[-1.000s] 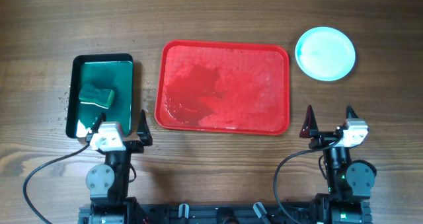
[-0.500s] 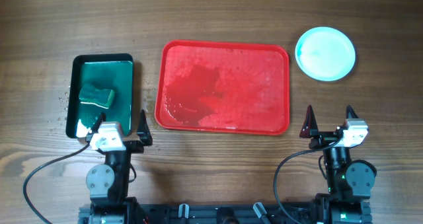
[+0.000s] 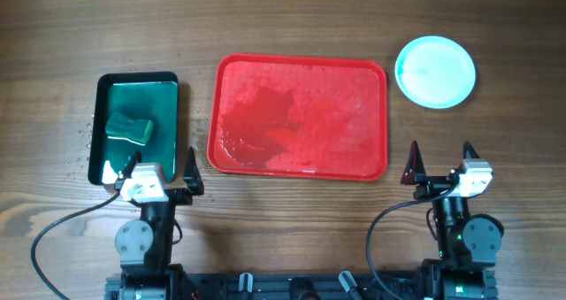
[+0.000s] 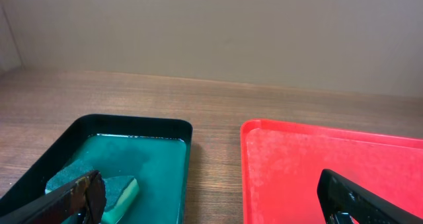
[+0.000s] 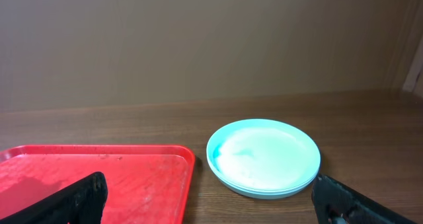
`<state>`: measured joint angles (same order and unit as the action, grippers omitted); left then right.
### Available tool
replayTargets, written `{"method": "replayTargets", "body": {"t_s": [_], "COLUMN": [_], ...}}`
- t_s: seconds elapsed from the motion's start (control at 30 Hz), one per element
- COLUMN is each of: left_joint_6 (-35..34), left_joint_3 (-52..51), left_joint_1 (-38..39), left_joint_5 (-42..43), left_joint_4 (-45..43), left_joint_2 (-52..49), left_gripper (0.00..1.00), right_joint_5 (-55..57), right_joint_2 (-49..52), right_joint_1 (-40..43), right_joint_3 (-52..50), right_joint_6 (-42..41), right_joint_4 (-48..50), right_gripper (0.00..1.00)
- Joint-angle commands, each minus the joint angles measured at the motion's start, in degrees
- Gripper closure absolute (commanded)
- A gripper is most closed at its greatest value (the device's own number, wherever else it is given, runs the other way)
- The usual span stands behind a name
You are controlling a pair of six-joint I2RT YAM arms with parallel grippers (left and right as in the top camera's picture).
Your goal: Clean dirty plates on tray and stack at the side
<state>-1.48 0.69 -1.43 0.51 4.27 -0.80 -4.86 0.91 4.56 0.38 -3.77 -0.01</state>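
The red tray (image 3: 371, 96) lies in the middle of the table with nothing on it, only wet streaks; it also shows in the left wrist view (image 4: 330, 171) and the right wrist view (image 5: 99, 178). The plates stand in one stack (image 3: 435, 72) on the wood to the right of the tray, a pale turquoise plate on top (image 5: 264, 154); plates under it show only as rims. My left gripper (image 3: 159, 163) is open and empty near the table's front edge, between the two trays. My right gripper (image 3: 439, 158) is open and empty in front of the plate stack.
A dark green tray (image 3: 168, 92) holding teal water and a green sponge (image 3: 130, 128) stands at the left; the sponge also shows in the left wrist view (image 4: 119, 191). Water drops lie on the wood left of it.
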Motion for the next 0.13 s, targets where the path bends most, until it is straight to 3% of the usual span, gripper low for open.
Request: {"method": "replayTargets", "body": {"t_s": [0.0, 0.1], "left_joint_6": [1.25, 1.25], "left_joint_3": [-0.35, -0.35], "left_joint_1": [0.15, 0.15], "left_joint_5": [0.92, 0.90], "left_joint_4": [0.09, 0.09], "left_joint_2": [0.63, 0.63], "left_gripper": [0.00, 0.00], "right_joint_5": [0.42, 0.42], "right_joint_2": [0.26, 0.26], "right_joint_1": [0.28, 0.28], "right_joint_3": [-0.09, -0.09], "right_joint_6": [0.61, 0.59], "right_joint_4": [0.15, 0.15], "right_gripper": [0.00, 0.00]}}
